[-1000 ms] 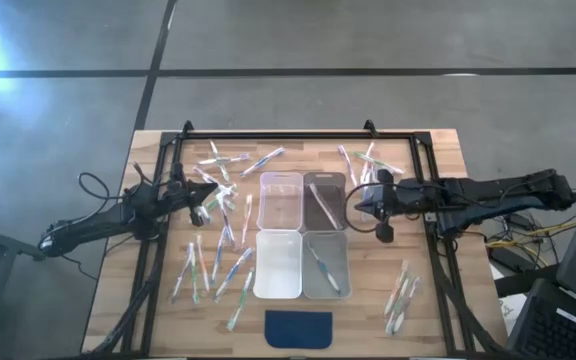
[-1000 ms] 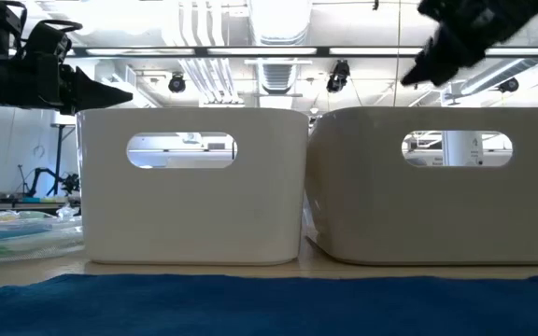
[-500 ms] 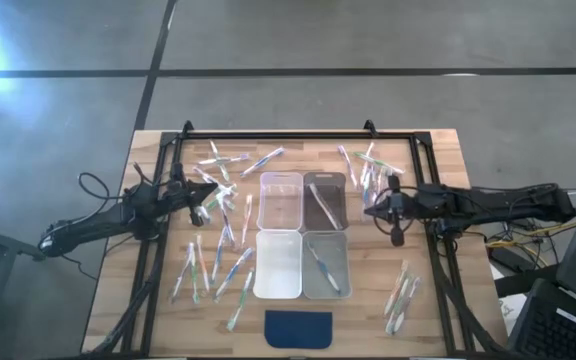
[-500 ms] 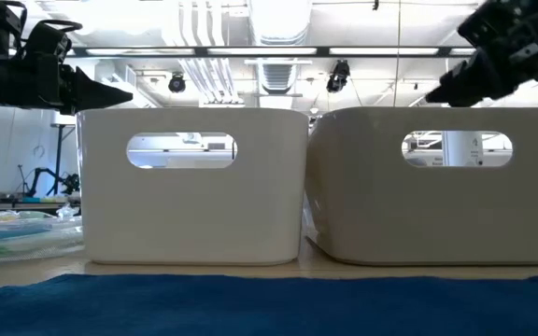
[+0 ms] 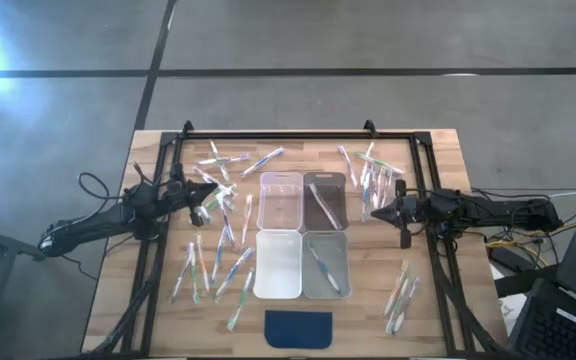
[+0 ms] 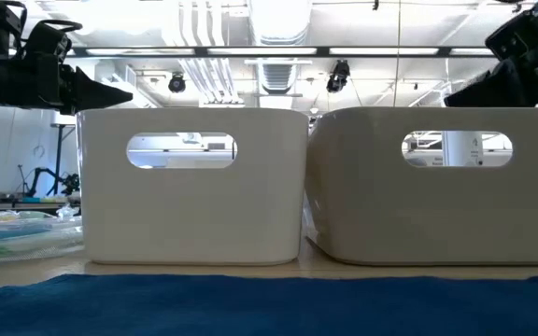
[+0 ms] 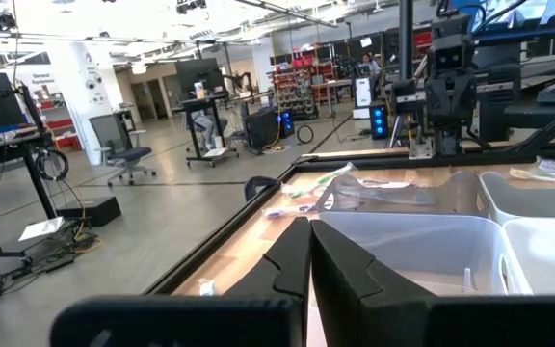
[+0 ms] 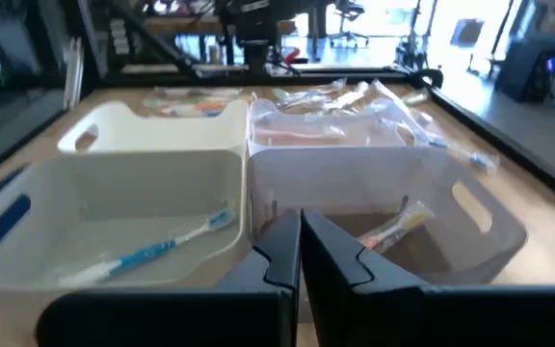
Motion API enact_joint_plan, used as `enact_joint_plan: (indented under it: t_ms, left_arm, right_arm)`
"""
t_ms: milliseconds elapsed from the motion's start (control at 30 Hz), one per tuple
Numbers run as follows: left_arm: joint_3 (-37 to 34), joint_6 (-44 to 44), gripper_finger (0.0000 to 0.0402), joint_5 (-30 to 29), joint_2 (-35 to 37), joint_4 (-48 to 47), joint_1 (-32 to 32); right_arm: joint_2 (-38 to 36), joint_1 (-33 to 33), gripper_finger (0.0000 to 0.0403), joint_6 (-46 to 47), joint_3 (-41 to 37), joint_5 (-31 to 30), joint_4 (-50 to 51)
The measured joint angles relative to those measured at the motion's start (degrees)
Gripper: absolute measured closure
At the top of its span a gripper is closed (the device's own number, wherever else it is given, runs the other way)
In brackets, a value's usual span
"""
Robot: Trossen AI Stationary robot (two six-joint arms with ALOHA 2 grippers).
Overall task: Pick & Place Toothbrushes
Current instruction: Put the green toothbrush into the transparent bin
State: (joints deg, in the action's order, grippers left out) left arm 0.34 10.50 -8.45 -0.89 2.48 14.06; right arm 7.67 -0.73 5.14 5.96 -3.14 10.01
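Four clear boxy plastic bins in block at middle of wooden table. Small thin whitish toothbrushes lie loose on both sides of bins; one blue in near-right bin, one more in far-right bin. Right gripper just right of bins, fingers pressed together, holding nothing. Left gripper over left pile, fingers together too. Dark blue flat pad at front edge.
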Motion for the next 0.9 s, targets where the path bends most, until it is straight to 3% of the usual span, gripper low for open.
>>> enact_joint_plan:
  t_ms: [900]
  left_arm:
    - [0.00, 0.00, 0.0384, 0.00, 0.00, 0.00, 0.02]
  right_arm:
    - [-1.10, 0.01, 0.0394, 0.47, -1.79, -0.30, -0.03]
